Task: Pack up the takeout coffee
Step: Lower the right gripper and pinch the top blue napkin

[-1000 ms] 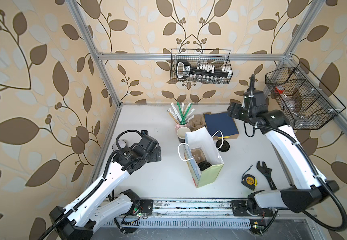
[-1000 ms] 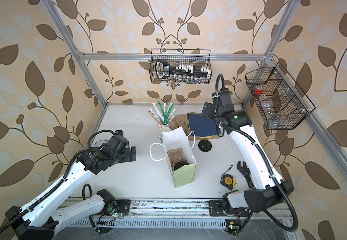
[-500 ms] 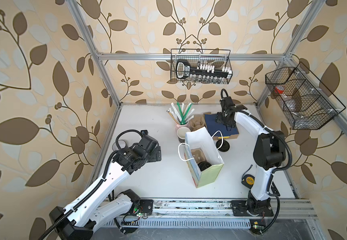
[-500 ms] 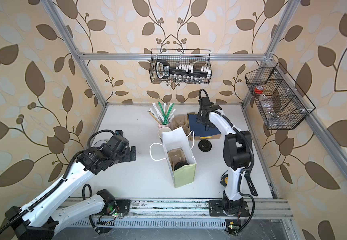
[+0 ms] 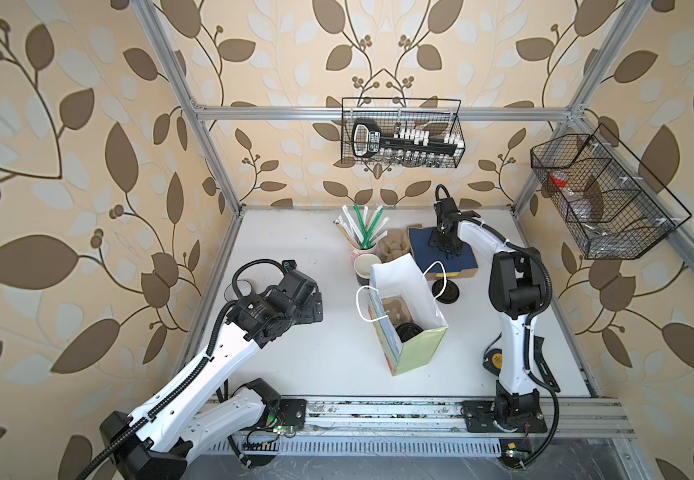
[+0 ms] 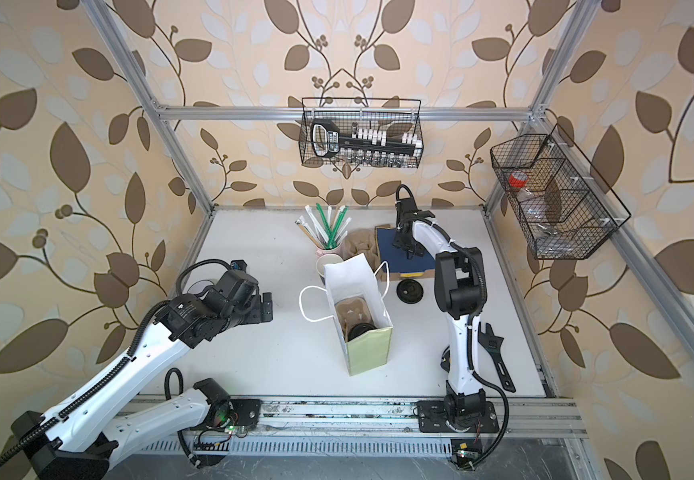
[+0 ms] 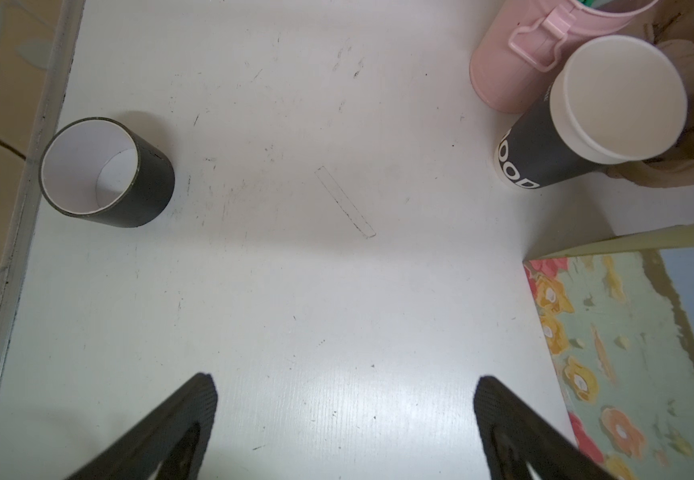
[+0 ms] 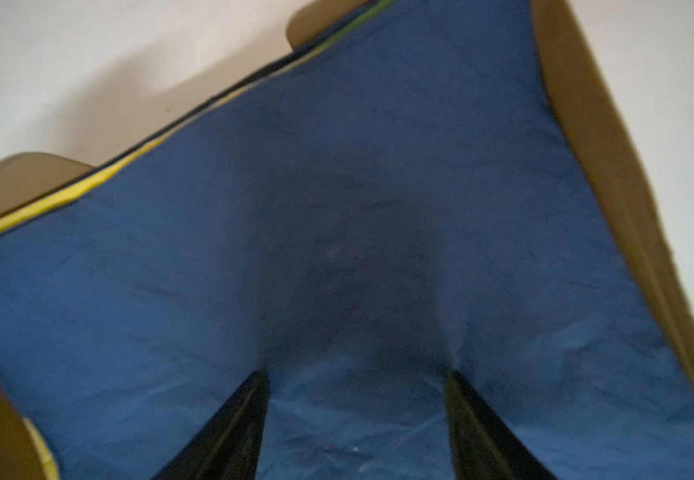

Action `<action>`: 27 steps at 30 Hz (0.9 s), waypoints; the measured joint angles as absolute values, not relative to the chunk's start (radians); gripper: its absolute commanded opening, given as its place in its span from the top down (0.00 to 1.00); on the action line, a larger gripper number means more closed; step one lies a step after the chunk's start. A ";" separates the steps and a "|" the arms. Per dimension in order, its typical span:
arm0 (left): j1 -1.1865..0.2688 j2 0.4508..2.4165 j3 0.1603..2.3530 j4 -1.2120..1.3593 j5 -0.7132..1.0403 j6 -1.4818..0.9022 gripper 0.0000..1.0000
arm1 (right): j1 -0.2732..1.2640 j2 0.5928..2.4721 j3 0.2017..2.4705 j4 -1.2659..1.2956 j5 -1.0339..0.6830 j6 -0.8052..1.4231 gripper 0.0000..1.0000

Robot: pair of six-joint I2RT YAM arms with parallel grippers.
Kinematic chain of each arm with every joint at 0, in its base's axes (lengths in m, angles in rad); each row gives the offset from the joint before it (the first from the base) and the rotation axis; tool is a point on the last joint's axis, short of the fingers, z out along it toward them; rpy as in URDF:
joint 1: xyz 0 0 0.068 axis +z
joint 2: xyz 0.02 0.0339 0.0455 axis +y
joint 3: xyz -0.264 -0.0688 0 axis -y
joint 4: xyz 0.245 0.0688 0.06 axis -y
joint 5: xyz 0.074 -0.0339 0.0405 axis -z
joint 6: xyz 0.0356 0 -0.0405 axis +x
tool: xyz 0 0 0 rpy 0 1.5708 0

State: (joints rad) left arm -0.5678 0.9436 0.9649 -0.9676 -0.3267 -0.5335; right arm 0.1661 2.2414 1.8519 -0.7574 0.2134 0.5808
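One takeout coffee cup [image 7: 586, 112], black with white lettering and a white inside, stands beside the pink cup in the left wrist view and in both top views [image 5: 366, 266] [image 6: 328, 266]. A second black cup [image 7: 106, 172] stands near the table's left edge, mostly hidden behind my left arm in the top views. My left gripper [image 7: 345, 399] [image 5: 316, 307] is open over bare table between the two cups. My right gripper [image 8: 355, 374] [image 5: 445, 245] hangs low over a blue sheet [image 8: 337, 166], jaws apart with nothing between them. The paper bag [image 5: 403, 316] stands open mid-table.
Inside the bag a cardboard carrier [image 5: 395, 305] holds something with a round black top [image 5: 409, 332]. A pink cup of straws [image 5: 361, 245], a spare carrier [image 5: 395, 245] and a black lid [image 5: 445, 293] sit nearby. A tape measure [image 5: 492, 361] and wrench [image 6: 494, 345] lie front right.
My right arm has folded back and come down from high at the right to just over the blue sheet, and its jaws have narrowed. The left arm has not moved.
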 measured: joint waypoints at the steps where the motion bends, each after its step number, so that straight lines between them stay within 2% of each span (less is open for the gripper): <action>1: -0.568 0.945 0.965 -0.967 -0.327 -0.533 0.01 | 0.165 2.247 1.854 -0.758 0.212 0.580 0.36; 8: -0.567 0.947 0.965 -0.966 -0.327 -0.532 0.01 | 0.162 2.257 1.860 -0.752 0.206 0.585 0.49; 12: -0.561 0.947 0.965 -0.965 -0.326 -0.532 0.01 | 0.161 2.257 1.860 -0.743 0.197 0.584 0.61; 15: -0.561 0.947 0.965 -0.964 -0.326 -0.532 0.01 | 0.159 2.257 1.860 -0.736 0.188 0.590 0.64; 17: -0.561 0.947 0.965 -0.964 -0.326 -0.532 0.01 | 0.156 2.257 1.859 -0.735 0.183 0.592 0.71; 27: -0.555 0.954 0.965 -0.963 -0.325 -0.531 0.01 | 0.154 2.250 1.838 -0.712 0.178 0.599 0.78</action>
State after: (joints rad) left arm -0.5549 0.9543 0.9649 -0.9634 -0.3252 -0.5312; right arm 0.1539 2.2501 1.8378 -0.7124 0.1783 0.5991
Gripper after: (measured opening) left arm 0.989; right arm 0.237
